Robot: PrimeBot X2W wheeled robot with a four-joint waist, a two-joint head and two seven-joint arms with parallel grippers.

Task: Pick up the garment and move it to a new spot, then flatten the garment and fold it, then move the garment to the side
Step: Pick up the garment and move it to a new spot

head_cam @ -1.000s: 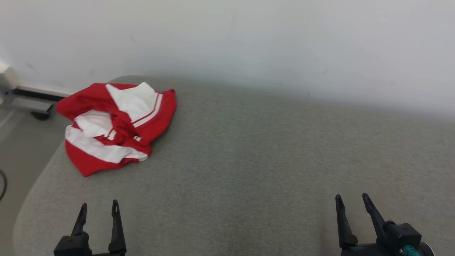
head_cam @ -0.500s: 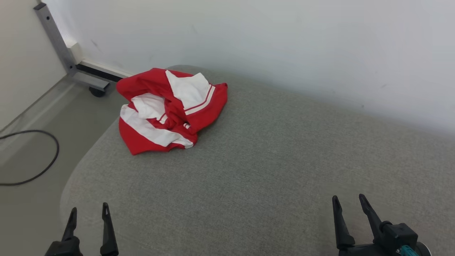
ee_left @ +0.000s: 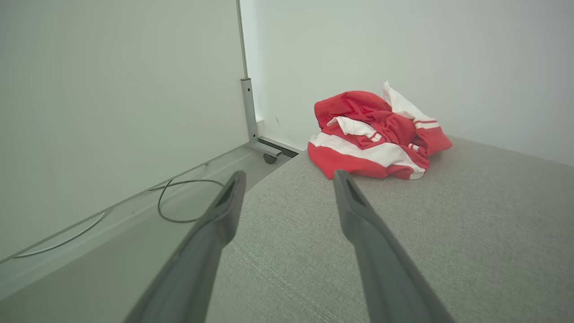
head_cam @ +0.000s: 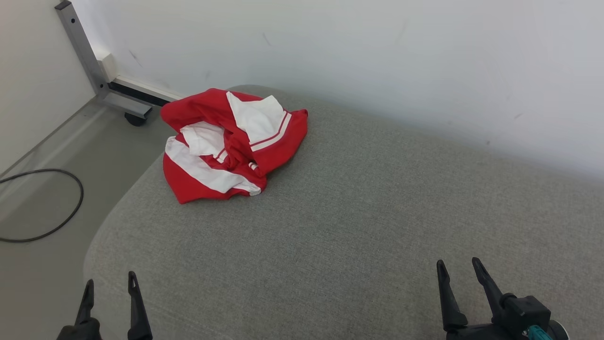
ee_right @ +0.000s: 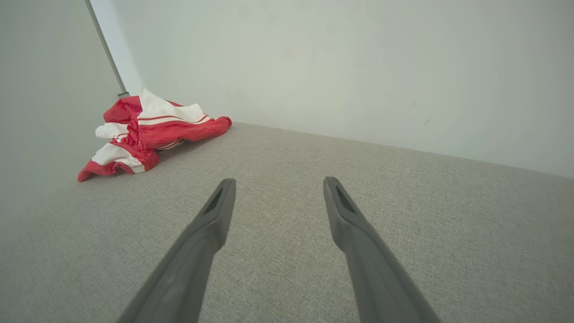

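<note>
- Garment (head_cam: 226, 146) in the head view: a crumpled red-and-white heap at the far left corner of the grey padded surface (head_cam: 358, 217), close to its rounded edge. It looks light, soft and floppy, so I'd expect it to sag and unfurl when lifted. The left gripper (head_cam: 110, 279) and right gripper (head_cam: 457, 263) sit low in the picture, fingers apart, both empty and well away from the cloth.
- Left wrist view: the garment (ee_left: 376, 143) lies ahead and slightly right of the left gripper (ee_left: 289, 175). Its fingers (ee_left: 215, 224) stand wide, touching nothing. The best hold, I'd say, is the raised red fold on top or the banded near hem.
- Right wrist view: the garment (ee_right: 148, 130) is far off to the left. The right gripper (ee_right: 279, 181) is spread wide over bare fabric, holding nothing.
</note>
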